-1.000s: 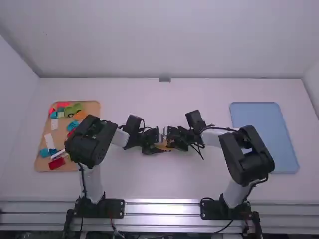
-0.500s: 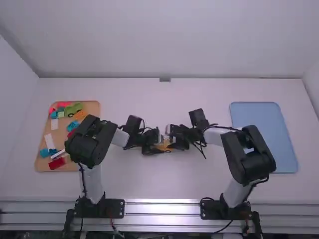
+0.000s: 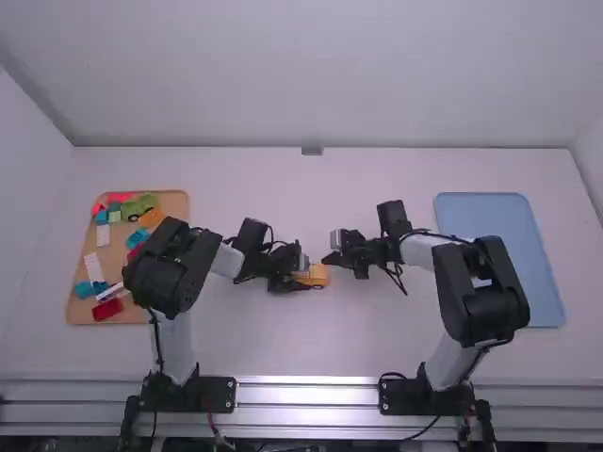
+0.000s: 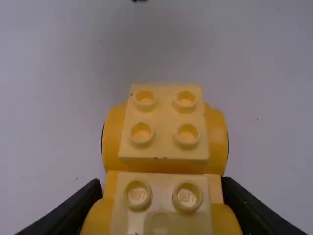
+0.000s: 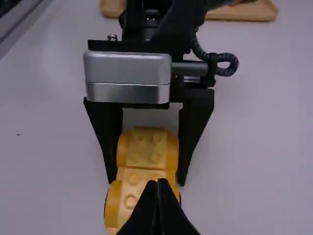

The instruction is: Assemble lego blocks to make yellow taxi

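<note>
High view: the yellow taxi body [image 3: 318, 275] sat mid-table in the left gripper [image 5: 146, 178], partly built

The work looked partway along. The left wrist view showed two studded stretches in line along the body, with rounded yellow sides flanking them; whether these were separate blocks pressed together, I could not tell. Bare studs showed on top, and nothing like a roof sign could be made out, so some upper part was probably left to add. A green wheeled piece [image 3: 139, 205], an orange piece [image 3: 152, 217], a red block [image 3: 106, 309] and some blue and white ones lay in the tan tray [image 3: 174, 201] on the left; which of them the taxi needed was unclear. The blue tray [image 3: 495, 235] stood on the right.

The left gripper's jaws were closed on the body's sides. The right gripper [image 5: 157, 181] had its own drawn together with nothing between them, near the body's free end.

Compared with a second earlier, the right gripper had backed away towards the blue tray, from close up against the left one, and more of the yellow body was exposed. The left arm had kept its place, and the tan tray's load looked the same.
</note>
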### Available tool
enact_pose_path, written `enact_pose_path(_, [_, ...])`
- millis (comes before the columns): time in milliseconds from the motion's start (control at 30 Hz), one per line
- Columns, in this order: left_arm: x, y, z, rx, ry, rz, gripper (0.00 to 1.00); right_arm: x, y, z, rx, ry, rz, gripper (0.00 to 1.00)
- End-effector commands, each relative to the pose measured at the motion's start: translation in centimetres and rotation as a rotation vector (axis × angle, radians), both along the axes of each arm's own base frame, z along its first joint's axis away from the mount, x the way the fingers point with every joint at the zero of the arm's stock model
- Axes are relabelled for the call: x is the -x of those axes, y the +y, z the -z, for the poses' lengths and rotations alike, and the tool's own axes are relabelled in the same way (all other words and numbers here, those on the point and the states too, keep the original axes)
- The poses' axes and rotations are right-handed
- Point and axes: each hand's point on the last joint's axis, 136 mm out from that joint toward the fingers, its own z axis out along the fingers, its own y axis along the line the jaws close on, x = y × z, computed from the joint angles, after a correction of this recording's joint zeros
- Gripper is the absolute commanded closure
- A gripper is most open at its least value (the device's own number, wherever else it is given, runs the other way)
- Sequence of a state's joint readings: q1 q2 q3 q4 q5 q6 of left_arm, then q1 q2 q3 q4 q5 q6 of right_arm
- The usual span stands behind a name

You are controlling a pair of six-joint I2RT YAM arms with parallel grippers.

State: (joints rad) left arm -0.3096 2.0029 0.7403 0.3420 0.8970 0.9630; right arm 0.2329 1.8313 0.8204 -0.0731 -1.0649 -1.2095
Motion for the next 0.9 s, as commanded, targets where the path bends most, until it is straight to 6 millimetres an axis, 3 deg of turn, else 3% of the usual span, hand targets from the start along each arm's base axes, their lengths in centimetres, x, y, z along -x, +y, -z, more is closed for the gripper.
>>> enact_pose_path(0, [0.5,0.2,0.6,-0.004,0.028,-0.002,0.7,1.0,0.4,0.9,0.028,0.046,0.01,1.0])
enact_pose_path(267, [0.5,0.2,0.6,-0.004,0.026,-0.001,0.7,1.3,1.4,4.6,0.242,0.084,0.126,1.0])
enact_pose_path(467, [0.5,0.2,0.6,-0.004,0.027,-0.002,0.71,2.0,2.3,4.9,0.27,0.067,0.099,1.0])
enact_pose_path(867, [0.5,0.2,0.6,-0.003,0.032,-0.006,0.72,3.3,0.3,6.7,0.291,0.118,0.134,1.0])
